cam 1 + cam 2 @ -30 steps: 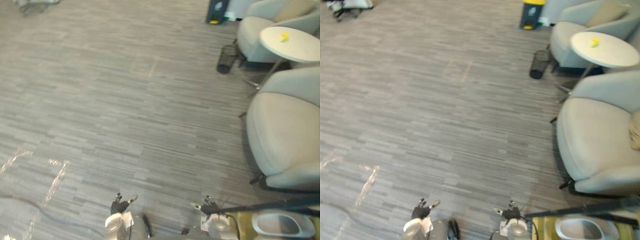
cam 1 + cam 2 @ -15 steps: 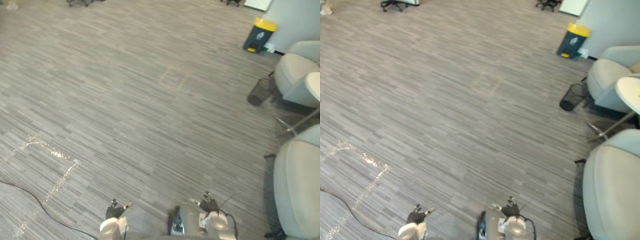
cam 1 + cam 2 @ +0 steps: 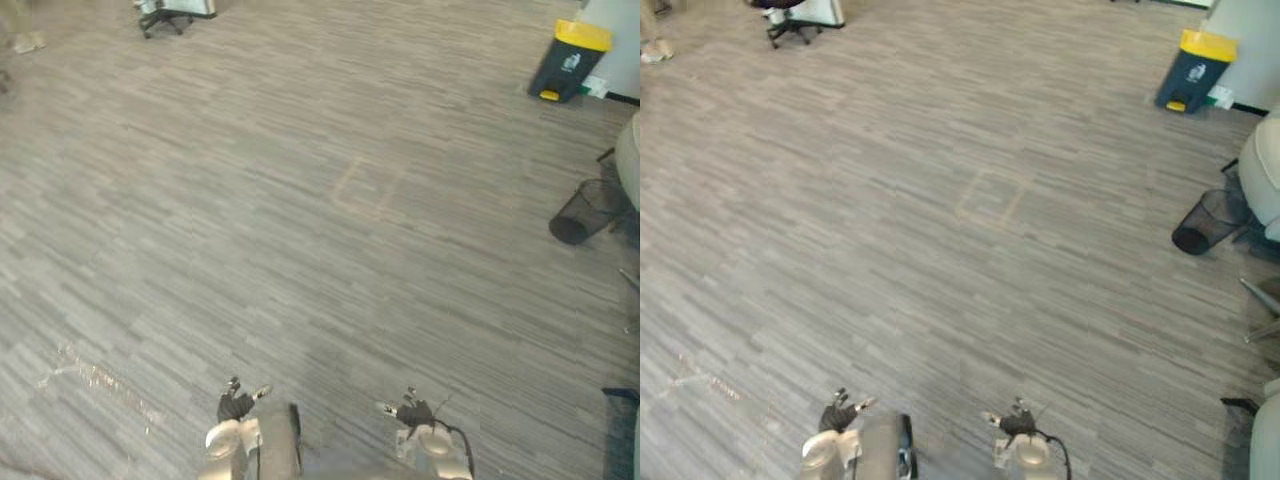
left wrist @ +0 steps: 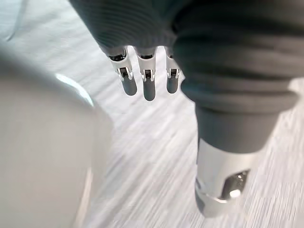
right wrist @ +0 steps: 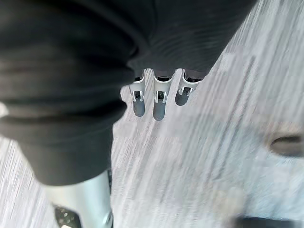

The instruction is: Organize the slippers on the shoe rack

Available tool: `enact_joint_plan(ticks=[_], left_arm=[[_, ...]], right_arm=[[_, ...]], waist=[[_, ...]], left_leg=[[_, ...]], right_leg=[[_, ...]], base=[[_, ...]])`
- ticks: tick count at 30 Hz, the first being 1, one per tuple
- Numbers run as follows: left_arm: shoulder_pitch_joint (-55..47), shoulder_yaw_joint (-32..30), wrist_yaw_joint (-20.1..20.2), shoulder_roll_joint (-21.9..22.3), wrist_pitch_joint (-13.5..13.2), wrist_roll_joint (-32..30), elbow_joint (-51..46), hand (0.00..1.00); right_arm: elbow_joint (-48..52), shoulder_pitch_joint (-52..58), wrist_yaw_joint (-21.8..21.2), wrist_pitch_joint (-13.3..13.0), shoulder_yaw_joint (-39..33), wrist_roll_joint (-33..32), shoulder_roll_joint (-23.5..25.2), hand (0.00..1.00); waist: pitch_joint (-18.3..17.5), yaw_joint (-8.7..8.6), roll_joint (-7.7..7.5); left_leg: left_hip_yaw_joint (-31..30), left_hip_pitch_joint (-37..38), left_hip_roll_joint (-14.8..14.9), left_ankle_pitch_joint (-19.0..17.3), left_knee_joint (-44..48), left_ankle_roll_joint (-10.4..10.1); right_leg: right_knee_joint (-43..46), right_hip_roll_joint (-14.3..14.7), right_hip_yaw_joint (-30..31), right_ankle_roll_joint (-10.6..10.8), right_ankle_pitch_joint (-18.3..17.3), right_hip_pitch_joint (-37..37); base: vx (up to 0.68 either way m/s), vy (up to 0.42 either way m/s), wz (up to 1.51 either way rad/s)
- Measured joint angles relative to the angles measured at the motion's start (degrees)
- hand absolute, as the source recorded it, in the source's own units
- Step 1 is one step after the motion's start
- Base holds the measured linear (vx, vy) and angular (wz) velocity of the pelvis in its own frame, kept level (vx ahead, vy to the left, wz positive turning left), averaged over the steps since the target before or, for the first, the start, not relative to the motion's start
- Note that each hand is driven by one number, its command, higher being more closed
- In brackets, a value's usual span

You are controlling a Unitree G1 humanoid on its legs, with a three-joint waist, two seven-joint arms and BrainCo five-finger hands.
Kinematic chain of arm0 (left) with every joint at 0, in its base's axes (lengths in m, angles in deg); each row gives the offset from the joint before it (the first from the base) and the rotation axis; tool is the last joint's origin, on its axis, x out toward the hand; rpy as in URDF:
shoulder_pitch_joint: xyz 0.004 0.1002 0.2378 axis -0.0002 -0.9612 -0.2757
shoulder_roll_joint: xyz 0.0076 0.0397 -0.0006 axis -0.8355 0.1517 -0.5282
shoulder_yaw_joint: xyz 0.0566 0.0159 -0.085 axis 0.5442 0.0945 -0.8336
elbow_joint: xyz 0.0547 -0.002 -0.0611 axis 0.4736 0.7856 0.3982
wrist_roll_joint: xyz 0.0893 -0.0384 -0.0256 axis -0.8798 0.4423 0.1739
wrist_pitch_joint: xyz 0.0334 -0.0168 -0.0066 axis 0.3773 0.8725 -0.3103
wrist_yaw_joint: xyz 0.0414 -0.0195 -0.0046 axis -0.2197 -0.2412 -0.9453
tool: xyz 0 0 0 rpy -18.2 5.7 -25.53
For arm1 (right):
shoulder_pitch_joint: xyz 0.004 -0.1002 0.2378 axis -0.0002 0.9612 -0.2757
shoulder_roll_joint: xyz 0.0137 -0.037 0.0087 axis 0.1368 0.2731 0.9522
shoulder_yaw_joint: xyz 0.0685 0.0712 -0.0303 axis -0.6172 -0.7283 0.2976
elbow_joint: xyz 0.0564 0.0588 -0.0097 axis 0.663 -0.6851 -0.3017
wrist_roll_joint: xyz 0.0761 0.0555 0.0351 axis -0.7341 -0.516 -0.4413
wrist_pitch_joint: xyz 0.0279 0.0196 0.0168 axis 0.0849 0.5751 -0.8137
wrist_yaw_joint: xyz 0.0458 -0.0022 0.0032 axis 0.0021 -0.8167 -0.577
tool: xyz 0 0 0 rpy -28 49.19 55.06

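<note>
My left hand (image 3: 236, 405) hangs low at the bottom of the eye views, its fingers (image 4: 148, 88) straight and its thumb apart, holding nothing. My right hand (image 3: 414, 411) hangs beside it to the right, fingers (image 5: 159, 105) also straight, with nothing in them. Both hands are over grey striped carpet (image 3: 300, 220).
A dark bin with a yellow lid (image 3: 568, 60) stands at the far right. A black mesh wastebasket (image 3: 578, 213) sits nearer on the right, by the edge of a pale armchair (image 3: 1262, 185). An office chair base (image 3: 170, 14) shows at the far left. A faint square mark (image 3: 366, 188) lies on the carpet.
The whole picture has swung left: the armchairs and round table have slid out to the right, and more open carpet shows. Both hands still hang open.
</note>
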Motion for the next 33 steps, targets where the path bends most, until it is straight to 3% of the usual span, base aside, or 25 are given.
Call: enact_joint_plan(ticks=[1,2,3,4,5,6,7,8,11,12,13,14,15,18,19,20,22,23,24,25,26,27,29,31,33], left_arm=[[-0.1,0.0,-0.1,-0.1,-0.1,0.1,0.0,0.00],[-0.2,0.0,-0.1,-1.4,0.0,0.5,0.5,0.00],[0.0,0.1,-0.2,-2.0,0.0,0.5,0.6,0.00],[0.2,0.1,-0.3,-2.1,-0.1,0.5,0.5,0.00],[0.3,0.1,-0.3,-2.8,0.0,0.5,0.7,0.00],[0.3,0.0,-0.3,-3.0,0.1,0.4,0.8,0.00],[0.4,0.2,-0.4,-3.3,0.2,0.4,1.2,0.00],[0.5,1.2,-0.5,-2.9,0.5,0.3,2.5,0.00],[0.8,2.8,-0.5,-1.4,0.7,-0.1,3.0,0.00],[2.5,4.1,-0.4,-0.5,0.7,-0.1,4.1,0.00],[3.1,4.2,-0.4,-0.3,0.7,-0.1,4.4,0.00],[4.4,4.2,-0.4,-0.2,1.1,-0.1,5.7,0.00],[5.0,4.2,-0.4,0.0,1.2,-0.1,6.7,0.00],[5.0,4.8,-0.4,0.1,1.3,-0.1,7.4,0.00],[4.8,5.1,-0.4,0.1,1.3,-0.1,7.4,0.00],[4.9,5.1,-0.4,0.3,1.3,-0.2,7.6,0.00],[4.9,5.2,-0.4,0.2,1.2,-0.3,7.6,0.00],[4.8,4.5,-0.4,0.2,1.4,-0.5,7.8,0.00],[4.7,4.0,-0.4,0.3,1.6,-0.8,7.8,0.00],[4.1,4.0,-0.4,0.3,1.6,-0.9,7.5,0.00],[2.9,3.9,-0.3,-0.1,1.5,-1.2,6.6,0.00],[2.7,3.9,-0.3,-0.1,1.5,-1.2,6.4,0.00],[1.2,3.9,-0.2,-0.4,1.3,-1.2,3.0,0.00],[1.0,3.9,-0.2,-0.3,1.1,-1.2,2.0,0.00],[0.2,3.9,-0.2,-0.3,0.7,-1.2,0.7,0.00]], right_arm=[[0.1,0.0,0.1,0.0,0.0,0.0,0.0,0.00],[-0.6,0.3,0.2,0.3,0.0,0.0,0.2,0.00],[-0.5,0.5,0.2,0.3,-0.2,0.1,0.6,0.00],[-0.4,1.1,0.1,0.4,-0.3,0.5,1.1,0.00],[-0.4,1.1,0.0,0.4,-0.2,0.6,1.6,0.00],[-0.4,1.1,0.1,0.4,-0.2,0.6,1.6,0.00],[-0.2,1.1,0.1,0.3,-0.7,0.6,1.5,0.00],[-0.1,1.2,0.1,-0.2,-1.4,0.6,1.3,0.00],[0.0,1.9,0.0,-0.4,-1.4,0.6,1.0,0.00],[2.1,2.5,0.0,-0.5,-1.6,0.6,1.1,0.00],[2.3,2.4,0.0,-0.7,-1.7,0.6,1.1,0.00],[2.8,2.2,-0.1,-1.0,-2.3,0.6,1.2,0.00],[2.9,2.1,0.0,-1.1,-3.4,0.5,1.0,0.00],[2.9,2.0,0.0,-1.1,-5.1,0.5,1.0,0.00],[2.9,2.0,0.0,-1.0,-5.5,0.5,1.0,0.00],[2.8,2.0,-0.1,-0.9,-6.2,0.5,0.9,0.00],[3.3,1.8,-0.1,-0.9,-6.6,0.6,0.8,0.00],[4.0,1.7,-0.1,-1.0,-6.5,0.5,0.5,0.00],[4.2,1.5,-0.1,-1.0,-6.2,0.5,0.3,0.00],[4.0,1.5,-0.2,-0.6,-5.4,0.4,0.0,0.00],[2.6,1.3,-0.2,-0.6,-3.6,0.4,0.6,0.00],[2.0,1.1,-0.2,-0.6,-3.3,0.4,0.9,0.00],[0.6,0.8,-0.5,-0.1,-1.1,-0.1,1.6,0.00],[0.2,0.5,-0.4,0.0,-1.1,-0.1,1.6,0.00],[-0.3,0.6,-0.2,0.5,-1.3,-0.1,1.5,0.00]], waist=[[-0.1,0.20,-0.03],[-1.2,0.79,-1.64],[-2.4,0.37,-2.89],[-3.0,0.43,-3.95],[-3.0,0.80,-5.39],[-3.0,0.79,-5.78],[-2.9,0.44,-6.49],[-2.6,-0.10,-6.01],[-2.3,-1.11,-3.22],[-2.2,-1.60,-2.43],[-1.9,-1.79,-2.14],[-1.9,-2.14,-2.91],[-1.8,-2.69,-3.46],[-1.7,-4.12,-3.60],[-1.8,-4.30,-3.64],[-2.3,-4.89,-3.41],[-2.2,-4.82,-1.70],[-1.4,-5.26,-0.35],[-1.0,-5.16,0.35],[-1.1,-4.64,1.64],[-1.0,-4.21,1.37],[-1.0,-4.09,1.04],[-0.9,-2.38,-0.35],[-0.8,-1.23,-0.80],[-0.8,-0.90,-0.93]], left_leg=[[0.1,-0.2,-0.3,1.5,-3.7,0.0],[0.8,-0.4,-2.3,6.4,-4.1,1.3],[1.6,-0.3,-3.4,4.9,-4.2,2.3],[2.6,-0.2,-3.9,2.1,-2.3,3.7],[3.8,2.5,-5.3,-0.4,-2.1,5.0],[4.0,3.4,-5.9,-1.0,-2.3,5.2],[4.3,6.8,-7.4,-2.1,-3.6,6.2],[3.9,15.1,-9.5,-2.9,-7.8,6.7],[3.3,25.7,-9.9,-3.3,-15.9,6.8],[2.9,31.1,-10.2,-4.4,-21.3,7.0],[2.5,32.3,-10.3,-5.2,-22.3,6.8],[2.0,34.7,-11.0,-6.2,-23.7,6.6],[1.6,37.7,-11.3,-6.7,-25.7,6.4],[-0.5,43.9,-11.5,-7.4,-30.1,5.3],[-2.0,45.4,-11.6,-7.9,-30.5,4.3],[-4.5,46.2,-10.6,-8.1,-29.0,4.0],[-6.4,44.0,-8.7,-7.8,-21.3,3.3],[-6.3,39.3,-7.5,-5.0,-6.9,0.1],[-6.5,36.6,-6.6,-1.4,0.9,-1.2],[-7.6,31.4,-4.8,5.4,13.3,-3.6],[-6.6,25.9,-2.9,5.0,24.3,-2.8],[-6.1,24.7,-2.7,4.6,25.9,-2.2],[-3.9,15.2,-1.0,0.2,27.0,0.8],[-3.1,11.2,-0.7,-2.3,21.8,1.0],[-3.4,7.1,-2.3,-3.2,6.8,0.6]], right_leg=[[0.0,-0.6,0.6,0.7,-0.6,0.8],[0.7,-3.0,3.1,0.7,-0.9,2.0],[2.2,-4.5,3.4,0.7,0.4,0.7],[7.1,-5.5,5.5,3.9,4.6,-1.8],[14.7,-6.0,7.6,5.5,8.4,-3.7],[17.2,-6.3,8.1,6.1,9.7,-4.5],[27.6,-6.4,9.7,8.9,13.4,-8.1],[45.3,-6.2,8.6,9.5,13.6,-15.0],[54.7,-4.8,2.2,6.8,9.9,-23.9],[53.7,-3.1,-3.2,6.1,6.6,-31.9],[52.6,-2.6,-4.6,6.0,6.0,-33.8],[47.4,-2.1,-8.3,5.8,4.9,-38.4],[36.4,-1.3,-12.9,4.8,5.6,-39.3],[18.6,1.0,-17.5,2.1,10.3,-40.2],[15.4,1.9,-17.5,-0.6,14.6,-40.9],[17.8,2.3,-16.7,-5.9,16.9,-40.9],[19.8,2.5,-18.7,-5.9,13.0,-39.7],[19.7,3.8,-18.9,-5.9,10.1,-36.3],[18.7,4.5,-18.6,-6.0,9.2,-34.0],[16.6,6.3,-17.3,-6.2,8.4,-29.9],[13.6,8.1,-14.3,-6.6,7.3,-24.1],[12.8,8.2,-13.4,-6.6,7.0,-22.7],[7.6,7.7,-6.8,-5.7,5.4,-14.8],[5.5,6.9,-3.5,-4.9,4.9,-11.6],[2.0,3.9,1.4,-2.7,3.6,-5.9]], base=[[0.82,0.407,-0.77],[0.58,0.295,-0.33],[0.75,0.379,-0.25],[0.93,0.491,-0.03],[0.77,0.416,-0.11],[0.73,0.398,-0.10],[0.63,0.293,-0.12],[0.85,0.393,-0.21],[0.52,0.238,-0.15],[0.48,0.176,0.04],[0.55,0.154,0.11],[0.45,0.069,0.26],[0.46,0.052,0.29],[0.54,0.011,0.45],[0.67,-0.063,0.67],[0.69,-0.081,0.62],[0.70,-0.116,0.40],[0.69,-0.130,0.17],[0.68,-0.100,-0.19],[0.81,-0.036,-0.63],[0.68,-0.007,-0.66],[0.79,0.016,-0.87],[0.65,0.063,-1.16],[0.43,0.130,-1.02],[0.58,0.234,-0.97]])
